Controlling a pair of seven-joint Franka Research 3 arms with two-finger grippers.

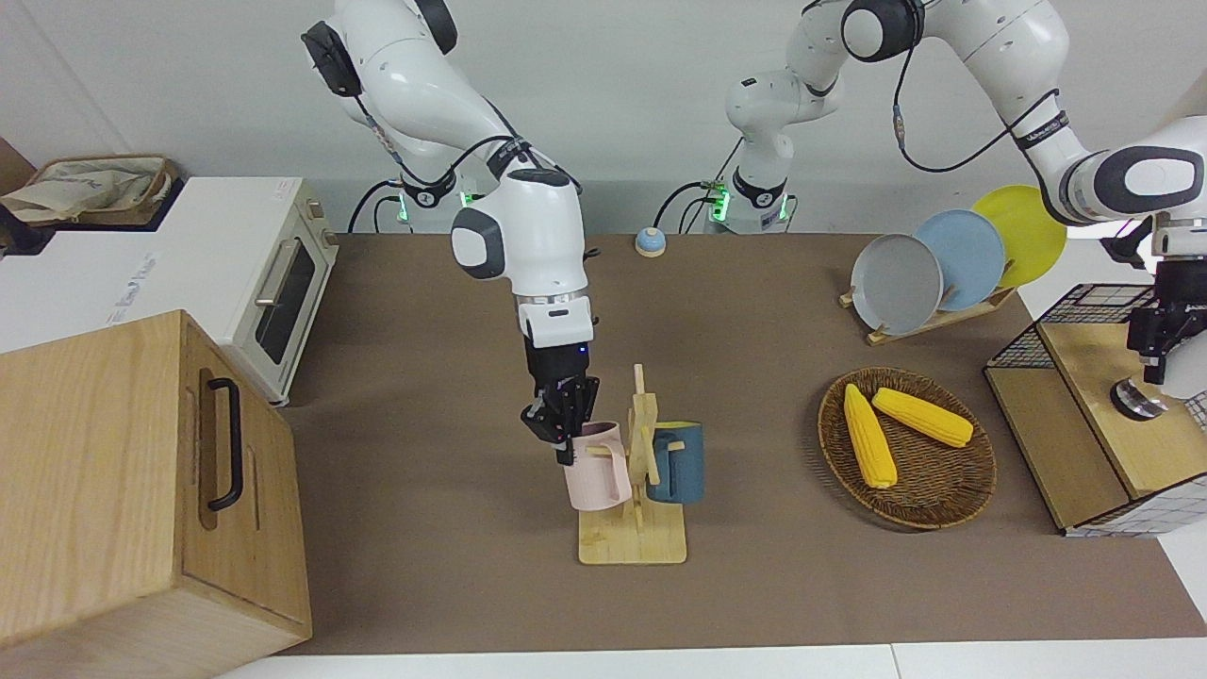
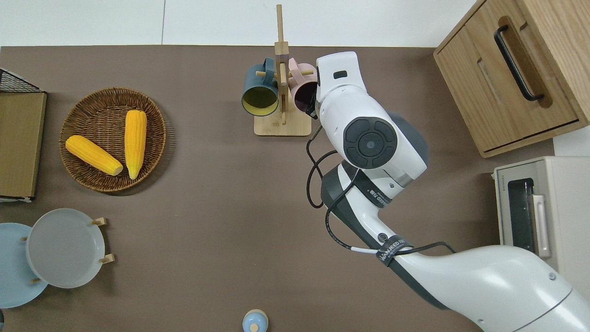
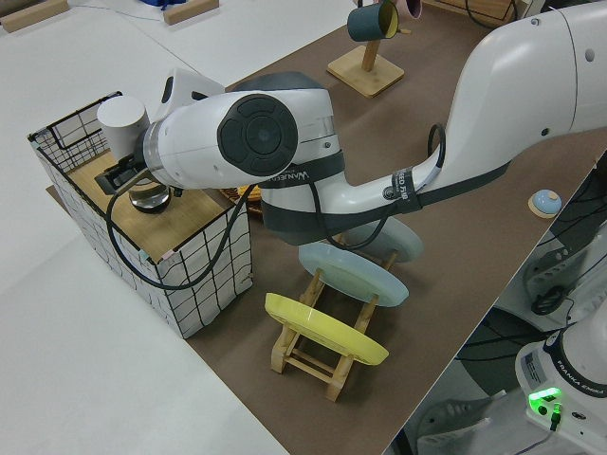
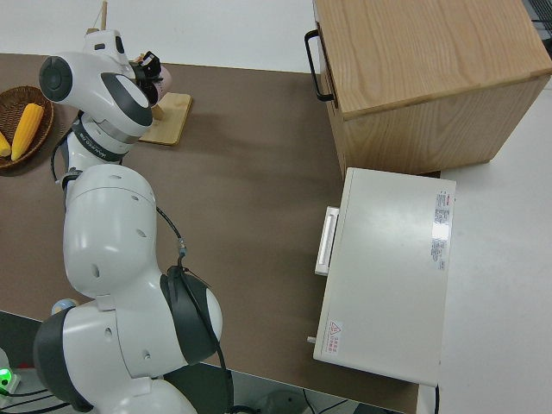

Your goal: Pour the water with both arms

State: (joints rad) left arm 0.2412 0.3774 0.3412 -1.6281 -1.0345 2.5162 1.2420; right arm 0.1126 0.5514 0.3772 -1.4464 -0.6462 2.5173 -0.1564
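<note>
Pouring not yet begun. Right gripper (image 1: 563, 422) clamped on pink mug's (image 1: 598, 467) rim at the wooden rack (image 1: 634, 538); left gripper (image 1: 1158, 354) over metal kettle (image 1: 1138, 398) on shelf, grip unclear.

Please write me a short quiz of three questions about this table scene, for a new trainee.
1. True or false: both corn cobs lie in the basket.
2. Which mug is the right tool at? A. pink mug B. blue mug C. neither
3. Fill in the number: ___ plates stand on edge near the left arm's end of the table.

Key: 1 true; 2 A; 3 three.
</note>
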